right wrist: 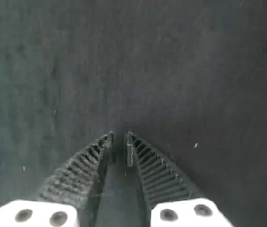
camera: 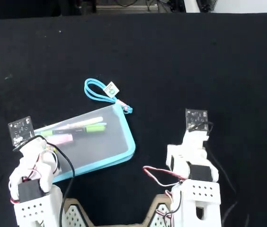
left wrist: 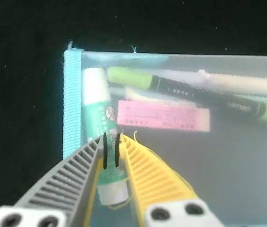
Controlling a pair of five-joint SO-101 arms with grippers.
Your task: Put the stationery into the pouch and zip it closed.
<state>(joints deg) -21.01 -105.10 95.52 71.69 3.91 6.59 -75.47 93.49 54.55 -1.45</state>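
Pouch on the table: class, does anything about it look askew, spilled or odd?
Nothing stands out. The pouch lies flat, at a slant on the black table, with the pens and the pink eraser inside it and nothing spilled.

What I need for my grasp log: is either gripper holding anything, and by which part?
Right gripper: nothing. Left gripper: shut tips on the pouch near its blue end; a pinch cannot be told.

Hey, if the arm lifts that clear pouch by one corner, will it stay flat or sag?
Probably sag: the pouch looks like thin translucent film with only a fabric edge, so it's likely floppy. The pens and pink eraser lie loose inside and would likely slide toward the low end.
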